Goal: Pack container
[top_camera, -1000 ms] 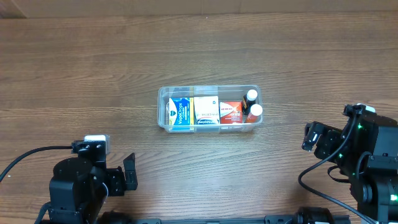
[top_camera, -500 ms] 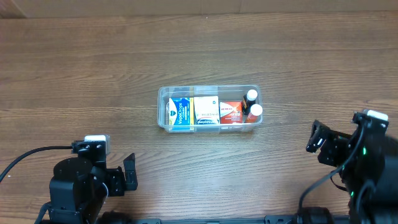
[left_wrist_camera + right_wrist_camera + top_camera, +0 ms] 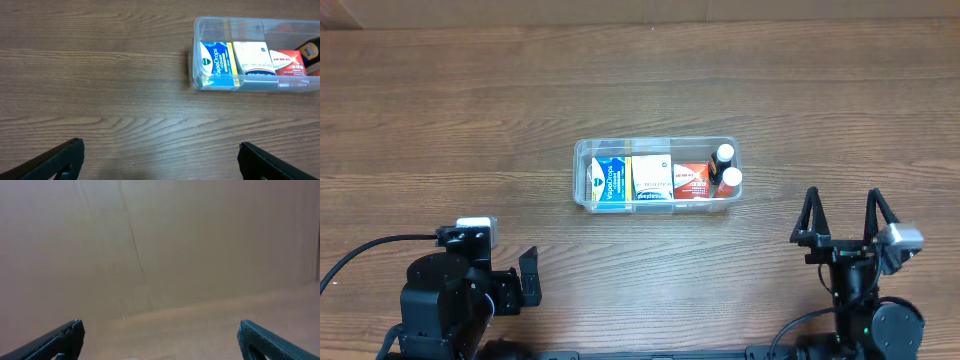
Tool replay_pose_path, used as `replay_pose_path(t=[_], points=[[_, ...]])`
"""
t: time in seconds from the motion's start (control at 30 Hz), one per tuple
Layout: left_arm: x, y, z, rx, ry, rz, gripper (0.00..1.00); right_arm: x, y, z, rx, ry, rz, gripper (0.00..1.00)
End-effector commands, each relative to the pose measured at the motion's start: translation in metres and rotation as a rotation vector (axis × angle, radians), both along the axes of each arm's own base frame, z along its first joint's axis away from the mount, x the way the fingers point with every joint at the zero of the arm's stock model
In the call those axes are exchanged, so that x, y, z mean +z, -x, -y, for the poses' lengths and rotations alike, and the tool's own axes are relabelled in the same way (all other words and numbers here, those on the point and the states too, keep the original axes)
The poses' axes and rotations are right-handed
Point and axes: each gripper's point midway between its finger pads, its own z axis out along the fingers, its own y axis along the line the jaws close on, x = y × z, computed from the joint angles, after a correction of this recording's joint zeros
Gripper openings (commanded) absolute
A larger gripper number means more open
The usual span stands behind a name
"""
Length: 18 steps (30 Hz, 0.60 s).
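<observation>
The container [image 3: 578, 175] is sitting near the middle of the bench [image 3: 470, 110], long side running 9 to 3 o'clock in the overhead view. It is lying well apart from both arms. From the left tool [image 3: 527, 277] it is lying at about 2 o'clock. From the right tool [image 3: 842, 205] it is lying at roughly 9 o'clock.

Inside it, going from the 9 o'clock end, a blue box [image 3: 608, 180], a white box [image 3: 651, 178] and a red box [image 3: 691, 181] are standing side by side. Two white-capped bottles [image 3: 731, 178] are filling the 3 o'clock end.

The left tool is gaping wide with nothing between its fingers. The left wrist view is showing both fingers only as dark tips at the bottom corners. In that view the container [image 3: 192, 60] is lying toward 1 o'clock, its far end cut off by the frame edge, so only part of one bottle [image 3: 310, 52] is showing.

The right tool is also spreading wide and holding nothing, its two fingers pointing toward 12 o'clock in the overhead view. Its wrist camera is showing only a blurred tan surface beyond the fingertips (what that surface is cannot be made out). The container is not appearing there at all.
</observation>
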Motion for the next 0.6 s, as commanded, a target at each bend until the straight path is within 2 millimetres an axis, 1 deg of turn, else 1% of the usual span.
replay_pose_path(t=[0.0, 0.07, 0.13, 0.2, 0.33, 0.37, 0.4, 0.47, 0.57], points=[[-0.001, 0.000, -0.001, 0.013, 0.000, -0.003, 1.00, -0.012, -0.004, -0.002, 0.005, 0.003, 0.061, 1.00], [-0.001, 0.000, -0.001, 0.013, 0.001, -0.003, 1.00, -0.022, -0.008, -0.004, 0.016, 0.004, 0.079, 1.00], [-0.001, 0.000, -0.001, 0.013, 0.000, -0.003, 1.00, -0.036, -0.013, -0.008, 0.036, 0.013, 0.076, 1.00], [-0.001, 0.000, -0.001, 0.013, 0.000, -0.003, 1.00, -0.054, -0.016, -0.017, 0.076, 0.082, 0.054, 1.00], [-0.001, 0.000, -0.001, 0.013, 0.001, -0.003, 1.00, -0.089, -0.017, -0.041, 0.200, 0.288, -0.061, 1.00], [-0.001, 0.000, -0.001, 0.013, 0.000, -0.003, 1.00, -0.102, -0.016, -0.047, 0.236, 0.319, -0.107, 1.00], [-0.001, 0.000, -0.001, 0.013, 0.000, -0.003, 1.00, -0.106, -0.016, -0.047, 0.240, 0.318, -0.123, 1.00], [-0.001, 0.000, -0.001, 0.013, 0.000, -0.003, 1.00, -0.106, -0.016, -0.045, 0.229, 0.317, -0.125, 1.00], [-0.001, 0.000, -0.001, 0.013, 0.000, -0.003, 1.00, -0.106, -0.016, -0.047, 0.238, 0.317, -0.122, 1.00]])
